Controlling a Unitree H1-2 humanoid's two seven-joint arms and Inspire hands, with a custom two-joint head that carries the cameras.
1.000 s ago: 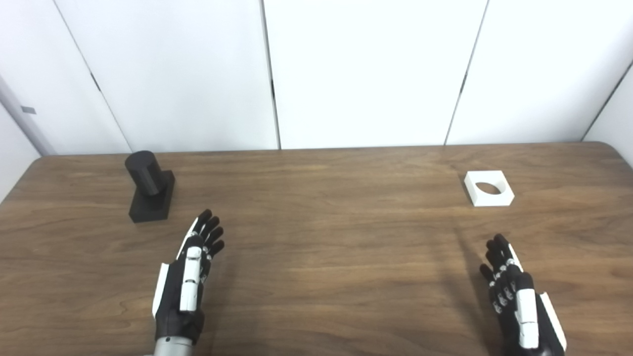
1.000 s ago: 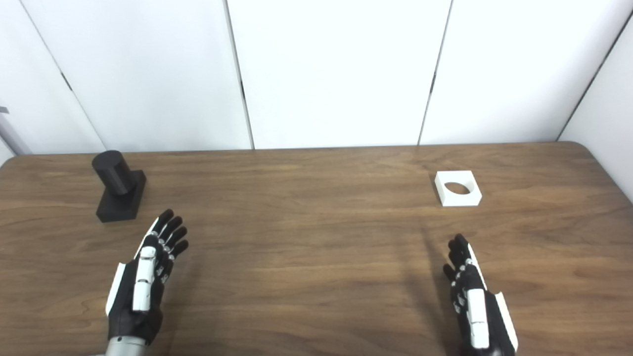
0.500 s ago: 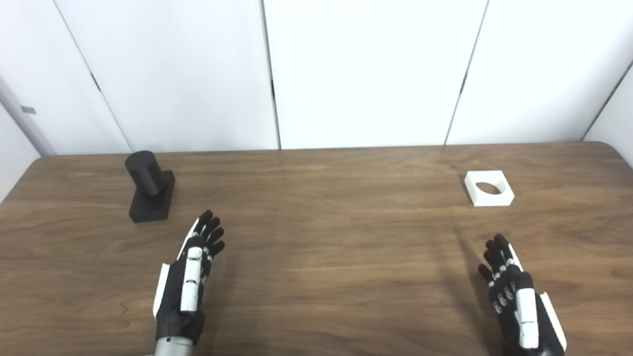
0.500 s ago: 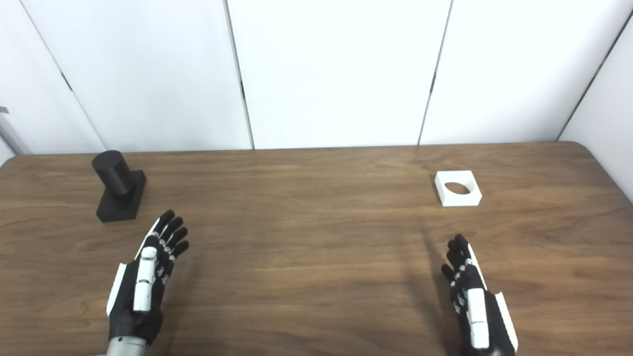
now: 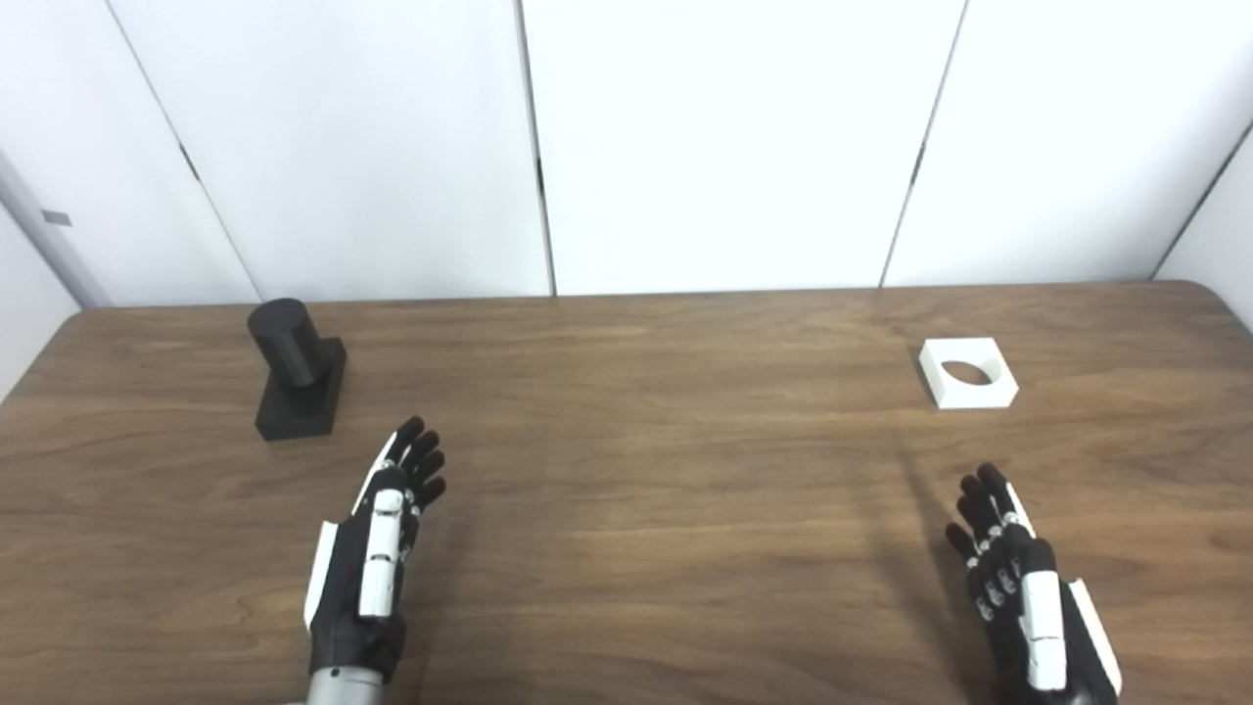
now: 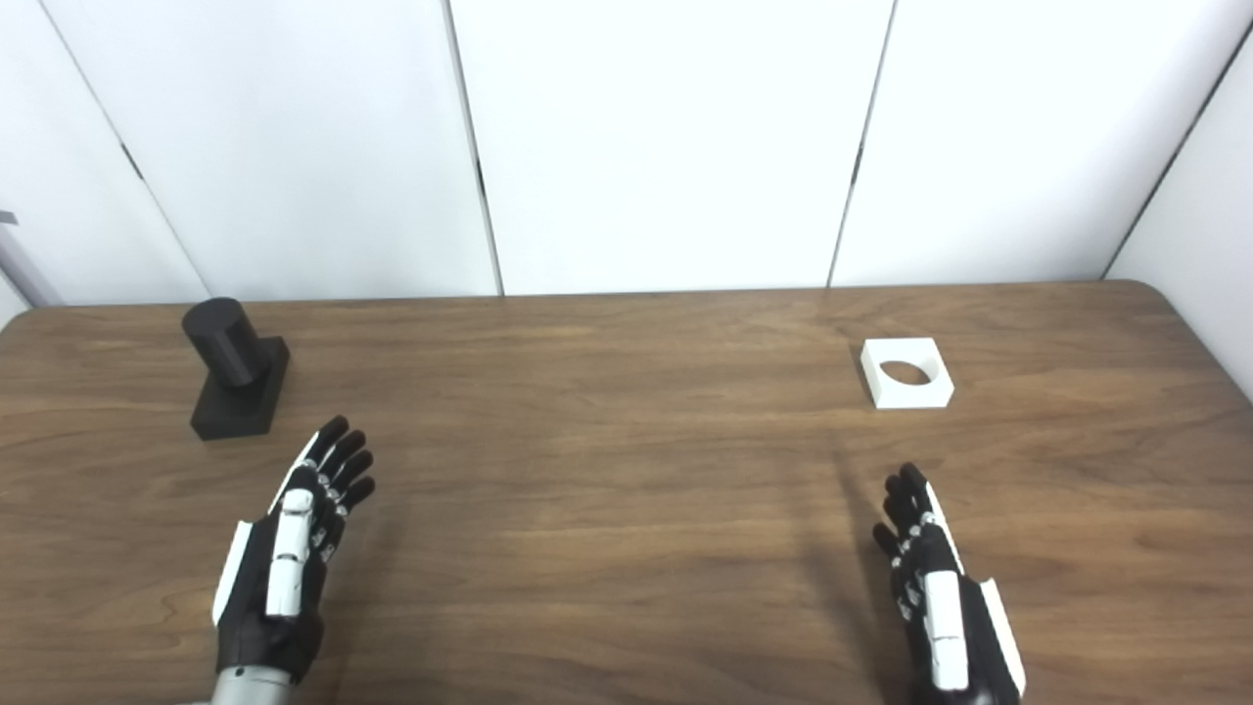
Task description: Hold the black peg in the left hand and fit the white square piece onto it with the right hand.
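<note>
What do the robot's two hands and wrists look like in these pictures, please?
Both the left hand and the right hand are black, with white plates along the thumb and the outer edge and small pale marks on the black fingers. The left hand sits on a silver-grey metal wrist cuff. No cables show.

The support surface is a wooden table [image 5: 646, 470] with dark brown grain and rounded far corners, its far edge set against white wall panels. Two items rest directly on it. At far left stands the black peg [image 5: 294, 372], an upright cylinder on a rectangular black base. At far right lies the white square piece [image 5: 967, 372], flat, with a round hole through its centre. The two items are well apart, each near the far edge.
</note>
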